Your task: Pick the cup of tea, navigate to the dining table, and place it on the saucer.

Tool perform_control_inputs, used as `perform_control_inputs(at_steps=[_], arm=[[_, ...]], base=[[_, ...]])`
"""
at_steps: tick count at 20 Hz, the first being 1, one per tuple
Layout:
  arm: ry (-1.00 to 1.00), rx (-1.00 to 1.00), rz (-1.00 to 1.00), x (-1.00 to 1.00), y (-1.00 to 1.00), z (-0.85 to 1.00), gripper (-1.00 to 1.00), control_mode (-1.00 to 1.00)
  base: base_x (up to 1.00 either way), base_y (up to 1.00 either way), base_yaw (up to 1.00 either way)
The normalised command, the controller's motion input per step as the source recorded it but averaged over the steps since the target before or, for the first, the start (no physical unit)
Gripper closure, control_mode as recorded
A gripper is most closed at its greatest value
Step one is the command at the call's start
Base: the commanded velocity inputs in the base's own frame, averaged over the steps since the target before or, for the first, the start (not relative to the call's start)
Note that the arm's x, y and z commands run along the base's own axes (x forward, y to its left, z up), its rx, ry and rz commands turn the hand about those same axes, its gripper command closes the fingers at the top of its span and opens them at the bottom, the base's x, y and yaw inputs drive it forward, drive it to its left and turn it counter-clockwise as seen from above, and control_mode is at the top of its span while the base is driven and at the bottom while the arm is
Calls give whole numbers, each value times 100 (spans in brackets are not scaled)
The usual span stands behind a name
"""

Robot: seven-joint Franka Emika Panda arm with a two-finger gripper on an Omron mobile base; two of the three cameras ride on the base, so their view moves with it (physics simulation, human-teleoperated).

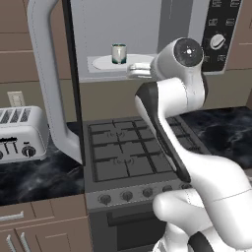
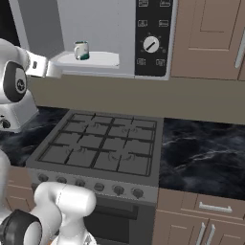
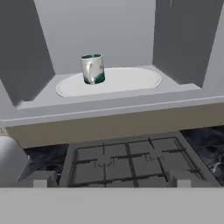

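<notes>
Left base view, far left: toaster [image 1: 20, 134] on the black marble worktop [image 1: 34, 179], wall outlet [image 1: 15, 99] above it. Next right, the open microwave door [image 1: 51, 83] hangs out over the worktop edge. Gas stove [image 1: 130, 150] sits centre, knobs along its front. Above the stove, the open microwave cavity holds the large white microwave plate [image 1: 106, 62]; the cup of tea [image 1: 118, 53] stands upright on that plate, toward its middle, teal band visible. Tool [image 1: 139, 70] is just right of and below the cup, at the cavity's front lip, apart from the cup; cannot tell from this view whether its fingers are spread or closed. Hand view: cup of tea [image 3: 92, 68] upright on the left part of the microwave plate [image 3: 127, 81], handle not clearly resolved; the two finger tips [image 3: 40, 179] stand wide apart at the bottom corners, nothing between them, stove grates behind. Right base view: cup of tea [image 2: 81, 50] on the plate, microwave control panel [image 2: 152, 38] with its dial to the right, wood cabinets [image 2: 210, 38] far right
</notes>
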Motion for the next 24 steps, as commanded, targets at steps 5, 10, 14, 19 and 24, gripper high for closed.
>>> perform_control_inputs(at_steps=[5,10,14,19,24], arm=[[-5,22,9,28,-32,33,-100,-100],[-2,11,16,0,-9,52,-100,-100],[0,-6,11,-5,18,19,-100,-100],[-4,-12,1,23,20,-5,-100,-100],[-3,-15,-1,25,3,-1,-100,-100]], base=[[0,0,0],[0,0,0],[0,0,0],[0,0,0],[0,0,0]])
